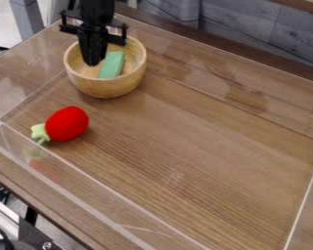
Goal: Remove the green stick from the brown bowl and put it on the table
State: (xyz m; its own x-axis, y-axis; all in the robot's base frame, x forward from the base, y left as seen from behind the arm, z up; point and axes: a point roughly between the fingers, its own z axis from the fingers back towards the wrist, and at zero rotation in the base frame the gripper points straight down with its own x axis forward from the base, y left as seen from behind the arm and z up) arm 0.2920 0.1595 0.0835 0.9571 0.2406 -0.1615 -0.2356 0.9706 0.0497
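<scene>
The flat, light green rectangular stick [112,64] lies inside the round tan wooden bowl [82,82], leaning across the pale hollow with its upper end toward the far rim. The bowl sits near the far left corner of the brown wood-grain surface [199,137], which is edged by low clear acrylic walls. The black claw [95,51] points straight down into the bowl with its fingers drawn together. Its tips sit at the left side of the stick, close against it — whether they actually pinch the bar or have shut just beside it cannot be told from this angle.

The stick looks like a light, stiff piece: matte, thin, with straight edges, probably foam or painted wood. It should not bend or break under a firm pinch, and the matte face ought to give fair friction. Being flat and resting on a curved wall, it could slide or pivot if pushed from one side rather than squeezed across its narrow width. The best hold would seem to be near the raised upper end, across the short dimension, where the fingers can get around both long edges without scraping the bowl.

The bowl itself is light enough that a snagged lift might drag it along. A red strawberry toy with green leaves [66,124] rests well apart, toward the near left wall, clear of any set-down spot — the open middle of the surface offers plenty of room.
</scene>
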